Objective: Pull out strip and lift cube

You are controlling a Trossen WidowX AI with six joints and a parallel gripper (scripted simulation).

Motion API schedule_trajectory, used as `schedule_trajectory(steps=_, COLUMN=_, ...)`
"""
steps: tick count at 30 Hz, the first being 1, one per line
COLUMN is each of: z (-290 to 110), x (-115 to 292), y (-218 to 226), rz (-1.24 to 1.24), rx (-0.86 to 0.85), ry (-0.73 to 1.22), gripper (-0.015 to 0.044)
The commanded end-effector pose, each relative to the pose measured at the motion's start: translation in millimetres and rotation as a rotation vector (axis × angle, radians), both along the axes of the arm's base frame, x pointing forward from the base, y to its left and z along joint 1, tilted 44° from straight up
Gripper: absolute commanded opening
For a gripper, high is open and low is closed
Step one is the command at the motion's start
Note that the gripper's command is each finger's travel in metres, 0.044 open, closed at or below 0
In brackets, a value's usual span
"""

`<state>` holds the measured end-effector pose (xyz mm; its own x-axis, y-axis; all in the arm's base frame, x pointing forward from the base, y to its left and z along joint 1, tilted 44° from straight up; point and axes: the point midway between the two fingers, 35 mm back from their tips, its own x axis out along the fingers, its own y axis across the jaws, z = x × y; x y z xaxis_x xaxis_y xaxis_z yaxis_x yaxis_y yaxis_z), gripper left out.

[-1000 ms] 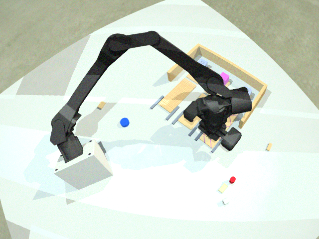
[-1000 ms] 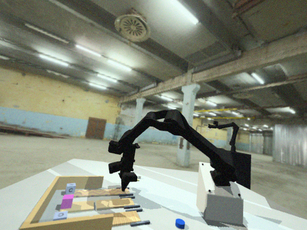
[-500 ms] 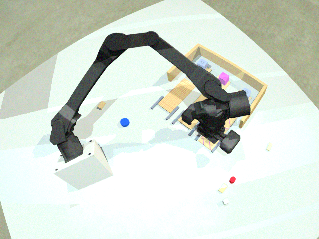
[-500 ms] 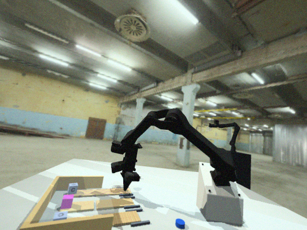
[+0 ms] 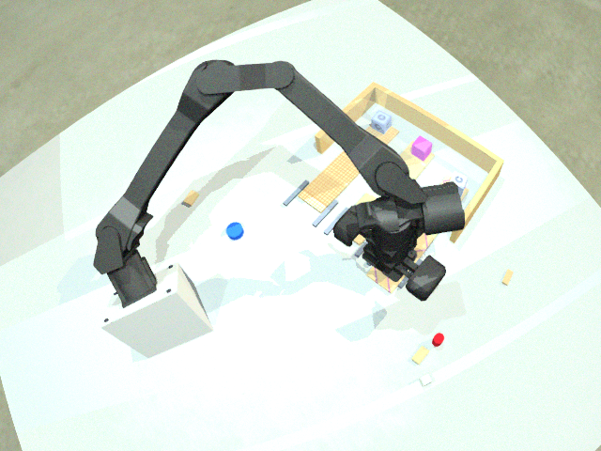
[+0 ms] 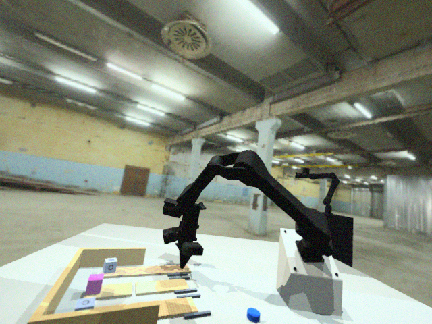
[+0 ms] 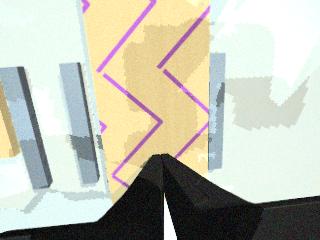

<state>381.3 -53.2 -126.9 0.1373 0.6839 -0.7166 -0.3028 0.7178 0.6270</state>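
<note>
We are looking at a 3-sided wooden frame point(image 6: 63, 279) lying on the white worktop point(image 5: 300, 379), open toward the arm's side. Inside it 3 cubes are sitting, each on the far end of its own tan strip. The cube marked C point(image 6: 110, 264) is resting on the zigzag-patterned strip point(image 7: 150, 85), which is running in 1 unbroken piece out through the open side. The magenta cube point(image 6: 94, 283) is sitting on the middle strip point(image 6: 118, 289), which is showing a gap that splits it into 2 pieces. A pale cube with a ring mark point(image 6: 84, 302) is sitting at the frame's nearest corner in the exterior view, by the checked strip point(image 6: 176, 306).

Short grey bars point(image 6: 185, 291) are lying on the worktop beside the strips' outer ends.

We are seeing the claw point(image 7: 163, 161) pressed tip-down on the outer end of the zigzag strip, its 2 fingers closed tight together with nothing between them. In the wrist view the purple zigzag lines are running away from the tip, with 1 grey bar just beside the strip's right edge and 2 more to its left.

Outside the frame, a blue disc point(image 5: 235, 230), a red disc point(image 5: 438, 339) and a few small tan blocks point(image 5: 191, 197) are lying scattered on the worktop. The arm is standing on a pale base block point(image 5: 160, 325).
</note>
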Motion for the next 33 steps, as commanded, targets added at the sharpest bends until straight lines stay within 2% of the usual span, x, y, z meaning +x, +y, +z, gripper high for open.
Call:
schedule_trajectory(steps=1, z=-6.8, x=-13.6, y=3.1, rz=0.009, rx=0.0, ry=0.022, gripper=0.0)
schedule_trajectory(steps=33, z=-22.4, x=-59.4, y=-4.2, rz=0.009, rx=-0.001, ry=0.025, gripper=0.0)
